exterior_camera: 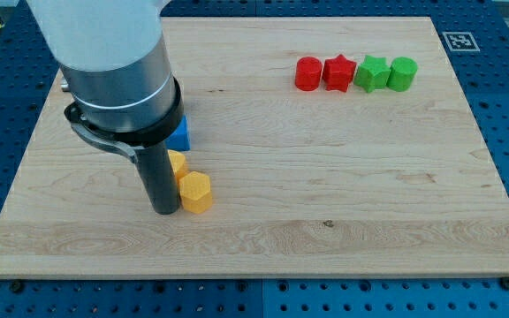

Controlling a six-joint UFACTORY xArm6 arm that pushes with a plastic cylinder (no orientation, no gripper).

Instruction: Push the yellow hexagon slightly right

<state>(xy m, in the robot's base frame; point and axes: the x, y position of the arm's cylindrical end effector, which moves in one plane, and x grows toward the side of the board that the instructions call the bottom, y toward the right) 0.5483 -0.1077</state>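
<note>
The yellow hexagon (195, 192) lies on the wooden board (343, 203) at the view's lower left. My tip (164, 211) stands on the board right against the hexagon's left side. A second yellow block (178, 162), shape unclear, sits just above the hexagon, partly behind the rod. A blue block (179, 134) shows above that, mostly hidden by the arm.
A row of blocks sits at the view's upper right: a red cylinder (307, 74), a red star (339, 72), a green star (372, 73) and a green cylinder (402, 74). The arm's wide body (113, 62) covers the board's upper left.
</note>
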